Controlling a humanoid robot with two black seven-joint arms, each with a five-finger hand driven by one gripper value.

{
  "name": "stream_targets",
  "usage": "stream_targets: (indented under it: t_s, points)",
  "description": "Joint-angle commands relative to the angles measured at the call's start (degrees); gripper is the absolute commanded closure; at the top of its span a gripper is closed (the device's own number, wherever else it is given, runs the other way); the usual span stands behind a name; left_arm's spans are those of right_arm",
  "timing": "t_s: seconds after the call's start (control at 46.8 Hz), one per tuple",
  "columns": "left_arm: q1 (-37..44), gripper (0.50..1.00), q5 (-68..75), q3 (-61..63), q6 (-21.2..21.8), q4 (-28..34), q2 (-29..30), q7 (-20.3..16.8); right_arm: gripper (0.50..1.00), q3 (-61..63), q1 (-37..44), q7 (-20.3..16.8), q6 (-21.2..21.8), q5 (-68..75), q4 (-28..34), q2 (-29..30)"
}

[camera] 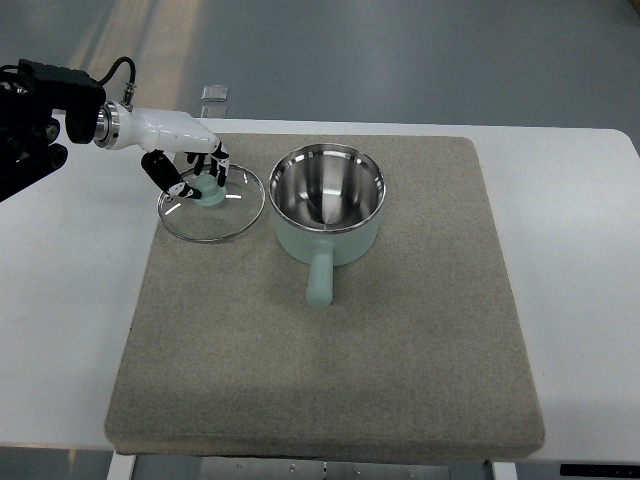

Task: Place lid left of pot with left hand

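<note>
A glass lid [238,212] with a metal rim and a mint-green knob [211,194] lies on the grey mat [400,340], just left of the pot and close to it. The mint pot [327,196] stands open with a shiny steel inside, its handle [320,282] pointing toward me. My left hand [198,176] comes in from the upper left and sits over the lid's middle. Its black-tipped fingers curl around the knob. The lid's left rim reaches the mat's left edge.
The mat covers most of a white table [580,250]. A small clear bracket [215,93] sits at the table's far edge behind the hand. My dark left forearm [40,110] hangs over the table's left corner.
</note>
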Motion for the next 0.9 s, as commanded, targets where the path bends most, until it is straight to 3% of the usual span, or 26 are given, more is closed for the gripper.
stream_targets:
  t_s: [0.0, 0.064, 0.085, 0.128, 0.149, 0.299, 0.427, 0.513, 0.726, 0.833, 0.876]
  points:
    - [0.0, 1.0, -0.1, 0.01, 0.43, 0.01, 0.0, -0.01, 0.579, 0.01, 0.0, 0.0, 0.0, 0.0, 0.0, 0.0]
    - [0.0, 1.0, -0.1, 0.01, 2.09, -0.07, 0.09, -0.01, 0.579, 0.01, 0.0, 0.0, 0.0, 0.0, 0.0, 0.0]
    - [0.08, 0.971, -0.1, 0.09, 2.71, -0.07, 0.09, -0.01, 0.579, 0.01, 0.0, 0.0, 0.0, 0.0, 0.0, 0.0]
    - [0.43, 0.858, -0.01, 0.18, 4.12, -0.07, 0.09, -0.01, 0.579, -0.08, 0.0, 0.0, 0.0, 0.0, 0.0, 0.0]
    - [0.7, 0.834, -0.01, 0.27, 4.65, -0.07, 0.09, -0.01, 0.579, -0.08, 0.0, 0.0, 0.0, 0.0, 0.0, 0.0]
    - [1.05, 0.74, 0.08, 0.53, 5.27, -0.34, 0.27, -0.01, 0.579, -0.08, 0.0, 0.0, 0.0, 0.0, 0.0, 0.0]
    - [1.22, 0.718, -0.01, 0.45, 5.27, -0.51, 0.35, -0.01, 0.579, 0.01, 0.0, 0.0, 0.0, 0.0, 0.0, 0.0]
    - [1.31, 0.654, -0.01, 0.27, 5.44, -0.6, 0.35, -0.09, 0.579, 0.01, 0.0, 0.0, 0.0, 0.0, 0.0, 0.0]
    - [1.14, 0.647, -0.19, -0.08, 5.62, -0.51, 0.27, -0.09, 0.577, 0.01, 0.0, 0.0, 0.0, 0.0, 0.0, 0.0]
    - [1.14, 0.538, -2.73, -2.71, 6.14, 0.01, 0.35, -0.09, 0.579, 0.01, 0.0, 0.0, 0.0, 0.0, 0.0, 0.0]
    - [1.14, 0.534, -4.75, -4.38, 6.23, 0.19, 0.44, -0.01, 0.579, -0.08, 0.0, 0.0, 0.0, 0.0, 0.0, 0.0]
